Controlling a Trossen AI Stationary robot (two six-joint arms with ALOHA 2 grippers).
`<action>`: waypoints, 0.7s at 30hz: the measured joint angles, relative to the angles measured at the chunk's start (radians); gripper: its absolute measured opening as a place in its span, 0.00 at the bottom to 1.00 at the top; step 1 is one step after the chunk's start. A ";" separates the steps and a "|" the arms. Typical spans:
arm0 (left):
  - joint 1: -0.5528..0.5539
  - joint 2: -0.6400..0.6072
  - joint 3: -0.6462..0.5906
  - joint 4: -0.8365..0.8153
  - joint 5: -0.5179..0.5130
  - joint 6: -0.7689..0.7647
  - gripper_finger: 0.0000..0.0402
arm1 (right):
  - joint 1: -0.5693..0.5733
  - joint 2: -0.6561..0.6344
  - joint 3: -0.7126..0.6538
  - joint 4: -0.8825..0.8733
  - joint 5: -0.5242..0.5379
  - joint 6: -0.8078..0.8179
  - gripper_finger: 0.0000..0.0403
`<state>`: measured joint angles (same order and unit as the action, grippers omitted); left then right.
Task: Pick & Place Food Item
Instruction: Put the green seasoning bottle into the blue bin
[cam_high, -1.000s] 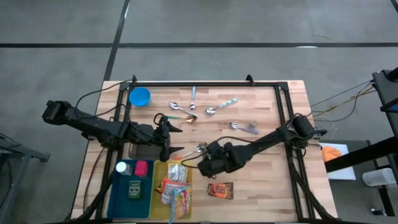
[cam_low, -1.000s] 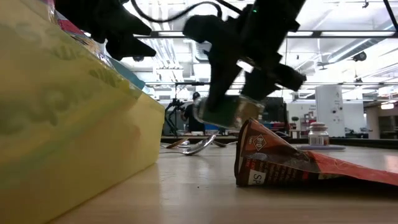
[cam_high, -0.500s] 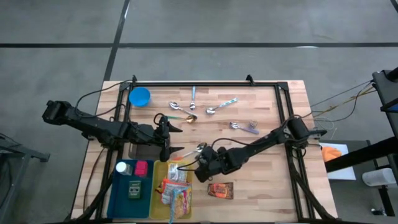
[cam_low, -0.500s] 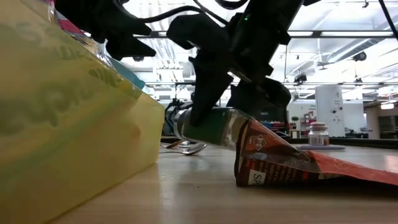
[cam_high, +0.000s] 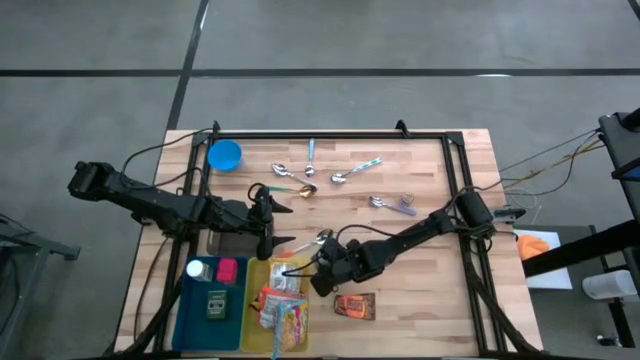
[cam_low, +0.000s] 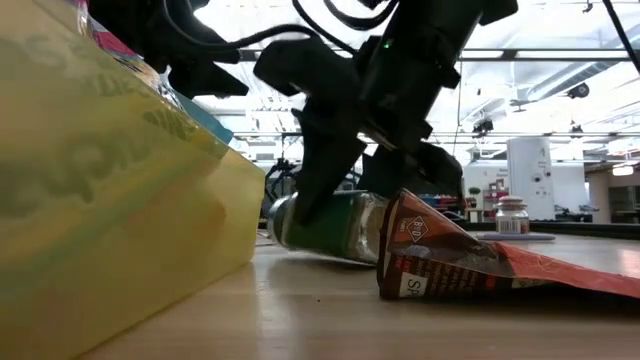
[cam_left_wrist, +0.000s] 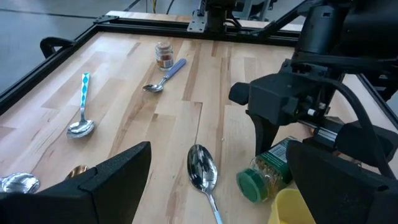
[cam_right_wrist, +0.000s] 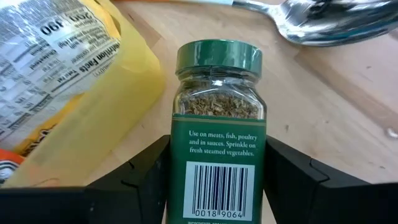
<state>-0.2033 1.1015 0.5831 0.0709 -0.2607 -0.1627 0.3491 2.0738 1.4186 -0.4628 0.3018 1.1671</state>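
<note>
**Spice jar lowered to the worktop beside the yellow bin**

On the left, the blue bin (cam_high: 208, 292) holds small items, and the left pincer (cam_high: 268, 224) hangs above the worktop (cam_high: 420, 190) just behind the bins, its fingers spread wide with nothing between them. It has not shifted from a second ago. The yellow bin (cam_high: 282, 305) next to the blue one holds snack packets (cam_high: 285, 310).

Just right of the yellow bin, the right pincer (cam_high: 322, 276) is clamped on the spice jar (cam_low: 325, 222). A second ago the jar hung clear above the worktop and farther from the bin; now it has come down and toward the bin, lying tilted with its lid end near the bin's wall. Whether it touches the wood is hard to tell. The brown packet (cam_high: 354, 305) lies just right of it.

The low view alone shows how low the jar sits, and that it is partly hidden behind the brown packet's raised end. The right wrist view shows the jar's green lid (cam_right_wrist: 218, 57), dried herbs and barcode label, with a spoon (cam_right_wrist: 323, 18) beyond it. The left wrist view shows the jar (cam_left_wrist: 264, 174) from its lid side. The high view shows the blue bowl (cam_high: 225, 155) and scattered spoons (cam_high: 310, 160) at the far side.
</note>
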 joint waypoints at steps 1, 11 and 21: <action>0.000 0.000 0.000 -0.002 0.000 0.000 0.93 | -0.001 0.007 0.001 0.004 -0.007 0.000 0.52; 0.000 0.000 0.000 -0.017 0.000 0.000 0.93 | -0.010 0.013 0.012 0.005 -0.027 -0.019 0.52; 0.000 0.000 0.000 -0.021 0.000 0.000 0.93 | -0.010 0.013 0.014 0.005 -0.025 -0.023 0.52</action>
<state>-0.2035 1.1013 0.5835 0.0500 -0.2607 -0.1627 0.3393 2.0865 1.4326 -0.4583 0.2769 1.1443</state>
